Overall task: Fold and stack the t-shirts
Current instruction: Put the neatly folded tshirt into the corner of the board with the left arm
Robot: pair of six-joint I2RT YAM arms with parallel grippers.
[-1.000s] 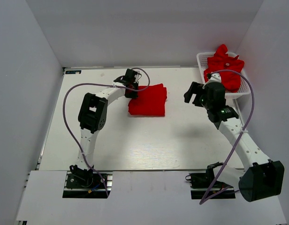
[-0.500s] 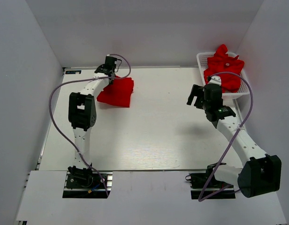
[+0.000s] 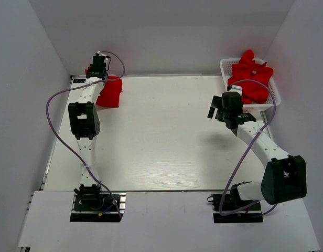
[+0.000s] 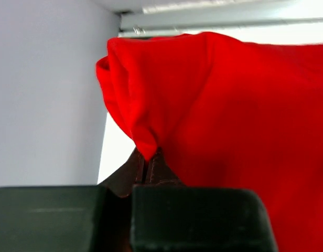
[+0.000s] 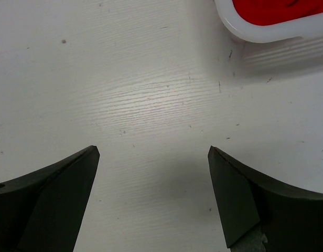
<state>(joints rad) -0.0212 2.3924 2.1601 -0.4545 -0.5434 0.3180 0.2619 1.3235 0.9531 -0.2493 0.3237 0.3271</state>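
A folded red t-shirt [image 3: 109, 91] lies at the table's far left corner, against the back wall. My left gripper [image 3: 96, 67] is shut on its edge; in the left wrist view the cloth [image 4: 229, 115] bunches at my closed fingertips [image 4: 147, 164]. More red t-shirts [image 3: 250, 76] are heaped in the white mesh basket [image 3: 268, 104] at the far right. My right gripper [image 3: 216, 109] is open and empty over bare table just left of the basket. In the right wrist view the basket rim [image 5: 266, 32] with red cloth [image 5: 277, 10] is at the top right, beyond my gripper [image 5: 153, 152].
Grey walls enclose the table on the left, back and right. The left arm stretches along the left side to the far corner. A metal rail [image 4: 224, 21] runs along the table's back edge.
My left gripper has dragged the folded t-shirt from the table's middle back to the far left corner. My right gripper has shifted slightly and stayed open beside the basket.
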